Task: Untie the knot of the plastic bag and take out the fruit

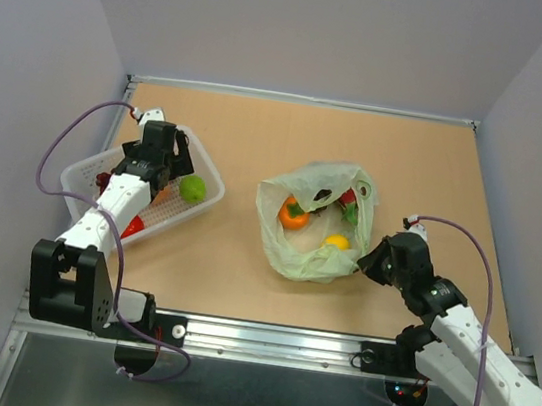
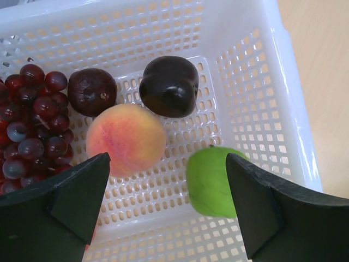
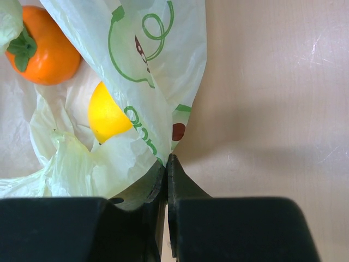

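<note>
Green bag (image 3: 136, 65) pinched by R fingers (image 3: 171, 173) (L fingers (image 2: 76, 196) wide, empty); 2 plums (image 2: 169, 86).

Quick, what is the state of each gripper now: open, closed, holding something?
Left gripper: open, holding nothing, above the green lime and peach in the white basket.
Right gripper: closed on the edge of the plastic bag.

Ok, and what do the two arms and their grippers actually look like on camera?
The left arm and right arm are white shells with black joints and black base blocks. A thin lilac cable loops along each. The left gripper and right gripper have plain matte-black, wedge-shaped fingers; no markings visible.
</note>
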Controlling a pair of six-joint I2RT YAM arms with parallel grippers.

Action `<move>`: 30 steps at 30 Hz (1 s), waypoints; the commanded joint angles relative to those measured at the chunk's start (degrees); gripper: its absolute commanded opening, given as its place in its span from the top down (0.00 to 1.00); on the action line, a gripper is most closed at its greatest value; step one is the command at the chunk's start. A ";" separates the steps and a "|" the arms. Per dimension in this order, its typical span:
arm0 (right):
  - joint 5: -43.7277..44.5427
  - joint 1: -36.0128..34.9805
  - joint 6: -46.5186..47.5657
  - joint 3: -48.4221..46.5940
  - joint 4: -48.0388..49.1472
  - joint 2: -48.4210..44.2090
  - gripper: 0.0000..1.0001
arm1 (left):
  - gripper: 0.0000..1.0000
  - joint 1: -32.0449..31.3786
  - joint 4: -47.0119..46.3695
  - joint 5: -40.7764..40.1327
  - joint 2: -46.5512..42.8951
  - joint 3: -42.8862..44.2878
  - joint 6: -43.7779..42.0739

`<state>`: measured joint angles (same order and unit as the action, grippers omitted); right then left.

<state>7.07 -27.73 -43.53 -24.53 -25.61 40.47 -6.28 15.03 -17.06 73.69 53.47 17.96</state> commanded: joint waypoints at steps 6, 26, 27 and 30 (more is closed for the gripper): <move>-0.13 0.22 0.29 1.07 0.21 -0.04 0.91 | 0.02 -5.30 1.32 5.11 -7.23 1.72 0.23; 0.58 0.22 0.46 0.28 0.38 2.16 0.91 | 0.02 -52.50 3.69 1.86 2.41 14.63 11.66; 0.49 0.22 0.55 0.28 0.38 1.98 0.91 | 0.02 -52.95 3.52 1.77 4.86 15.16 12.01; 0.40 0.22 0.64 0.37 0.38 1.72 0.91 | 0.02 -53.31 2.21 1.51 9.52 16.22 12.10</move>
<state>7.05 -27.73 -43.33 -24.53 -25.61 42.63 -59.33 18.70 -13.91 79.20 66.96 28.84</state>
